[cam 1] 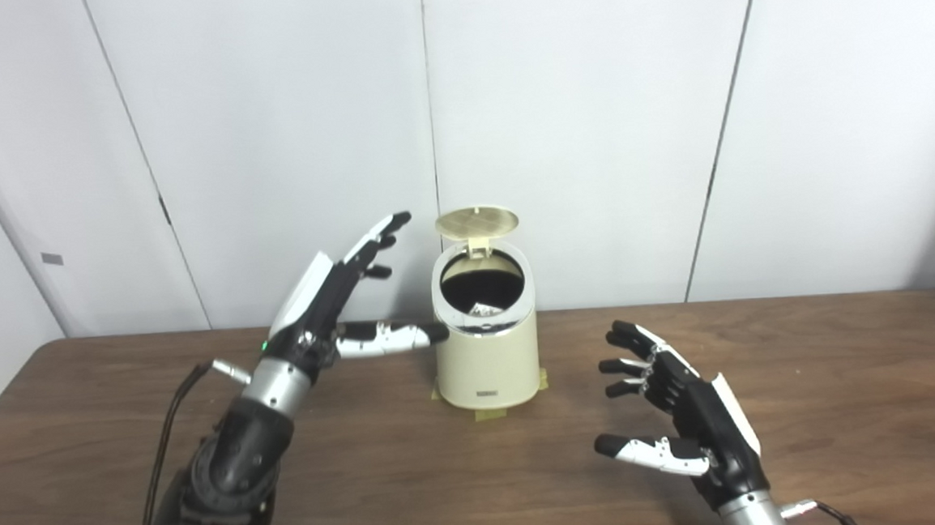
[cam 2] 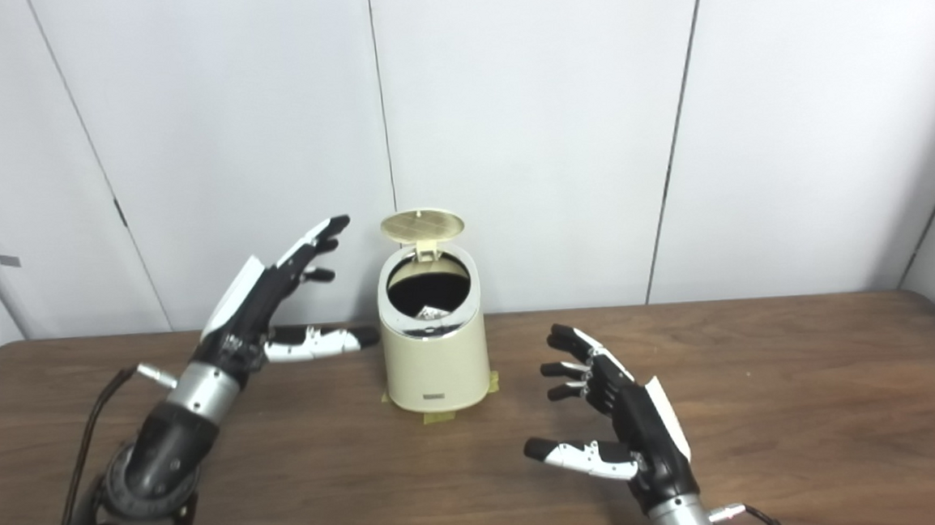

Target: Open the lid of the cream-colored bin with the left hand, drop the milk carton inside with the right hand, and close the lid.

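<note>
A cream-colored bin [cam 1: 487, 359] stands upright near the back of the wooden bench [cam 1: 849, 401], close to the white panelled wall [cam 1: 588, 109], with strips of yellowish tape [cam 1: 489, 413] showing under its base. Its round lid [cam 1: 477, 221] is tipped up and back on the rear hinge, leaving the dark mouth of the bin uncovered. Inside that opening, low against the front rim, a small pale corner of the milk carton [cam 1: 482, 308] shows; the rest of it is lost in shadow. The left hand [cam 1: 340, 303] hangs in the air just to the left of the bin, open and holding nothing, its fingers [cam 1: 376, 235] stretched upward toward the lid's height while its thumb [cam 1: 391, 337] points sideways and reaches the bin's wall just below the chrome rim; whether it actually touches cannot be told. The right hand [cam 1: 671, 412] is open as well and empty, set to the right of the bin and nearer the front of the bench, apart from it, palm turned leftward with fingers spread and slightly curled. A black cable [cam 1: 166, 443] trails beside the left forearm.
</note>
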Robot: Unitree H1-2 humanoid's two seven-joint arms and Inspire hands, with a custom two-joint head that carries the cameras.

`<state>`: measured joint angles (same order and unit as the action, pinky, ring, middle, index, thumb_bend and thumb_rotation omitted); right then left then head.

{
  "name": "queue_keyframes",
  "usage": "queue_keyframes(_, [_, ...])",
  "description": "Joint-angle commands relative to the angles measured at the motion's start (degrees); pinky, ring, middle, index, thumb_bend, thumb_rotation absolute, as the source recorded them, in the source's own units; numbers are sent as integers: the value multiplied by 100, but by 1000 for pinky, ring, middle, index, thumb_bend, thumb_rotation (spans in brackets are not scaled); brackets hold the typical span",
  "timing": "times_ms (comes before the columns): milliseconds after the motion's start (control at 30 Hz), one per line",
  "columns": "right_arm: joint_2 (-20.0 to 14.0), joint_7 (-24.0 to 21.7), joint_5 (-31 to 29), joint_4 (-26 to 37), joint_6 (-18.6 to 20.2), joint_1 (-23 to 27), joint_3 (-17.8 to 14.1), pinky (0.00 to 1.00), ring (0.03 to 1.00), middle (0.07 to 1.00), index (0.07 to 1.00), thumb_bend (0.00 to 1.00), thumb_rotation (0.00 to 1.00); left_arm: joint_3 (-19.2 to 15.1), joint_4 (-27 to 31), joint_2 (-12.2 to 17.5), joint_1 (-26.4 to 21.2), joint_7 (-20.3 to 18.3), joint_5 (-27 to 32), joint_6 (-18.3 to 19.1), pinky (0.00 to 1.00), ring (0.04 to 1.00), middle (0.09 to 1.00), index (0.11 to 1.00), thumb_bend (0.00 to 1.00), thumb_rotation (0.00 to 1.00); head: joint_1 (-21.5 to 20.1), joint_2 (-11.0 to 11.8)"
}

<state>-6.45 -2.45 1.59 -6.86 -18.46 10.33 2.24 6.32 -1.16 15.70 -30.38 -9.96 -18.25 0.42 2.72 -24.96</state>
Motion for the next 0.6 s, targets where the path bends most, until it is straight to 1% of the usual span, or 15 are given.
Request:
queue_keyframes(0, [8,26,54,194,-53,181,-33,599,724,846,838,759,281,93,-41,101,-483,-51,-171,14,817,953,975,969,889,343,0,-2])
queue_keyframes(67, [20,27,62,217,-19,182,-48,594,718,843,836,758,284,189,-122,147,-602,-49,-354,62,815,956,980,975,887,355,-5,3])
queue_keyframes(200, [44,-8,-26,213,-10,188,-77,605,724,836,825,757,268,284,-310,168,-813,-88,-544,120,864,987,998,984,897,356,-6,5])
queue_keyframes(433, [72,20,15,252,39,183,-88,617,728,831,821,760,286,452,-756,203,-1152,-110,-863,171,835,1000,1000,1000,933,353,-44,28])
queue_keyframes(567, [95,80,124,252,38,191,-106,608,724,816,810,762,294,546,-909,226,-1281,-162,-968,152,845,998,1000,1000,943,359,-92,24])
